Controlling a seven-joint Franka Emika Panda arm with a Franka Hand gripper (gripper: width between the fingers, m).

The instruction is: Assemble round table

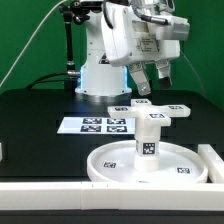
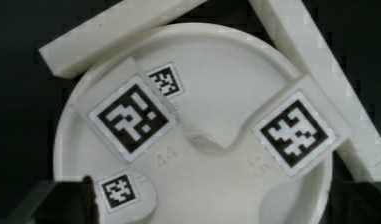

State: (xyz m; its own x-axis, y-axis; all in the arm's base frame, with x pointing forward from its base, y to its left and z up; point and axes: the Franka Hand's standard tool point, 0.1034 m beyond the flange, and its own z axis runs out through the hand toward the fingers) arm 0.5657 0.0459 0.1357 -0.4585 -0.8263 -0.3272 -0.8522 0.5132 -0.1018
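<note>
The round disc (image 1: 112, 163) lies at the front of the table. The short cylinder leg (image 1: 148, 140) stands upright in its hub. The cross-shaped foot (image 1: 150, 109) sits flat on top of the leg. My gripper (image 1: 152, 83) hangs open and empty just above the foot, not touching it. In the wrist view the foot (image 2: 213, 120) fills the picture, with large tags on its arms. The disc rim (image 2: 84, 95) curves behind it. My dark fingertips (image 2: 62, 200) show only at the picture's edges, spread wide, with the gripper (image 2: 213, 208) centred over the white parts.
The marker board (image 1: 97, 124) lies flat behind the disc, toward the exterior view's left. Long white bars edge the work area at the front (image 1: 60, 192) and at the exterior view's right (image 1: 212, 160). In the wrist view they converge toward the top edge. The robot base (image 1: 105, 75) stands at the back.
</note>
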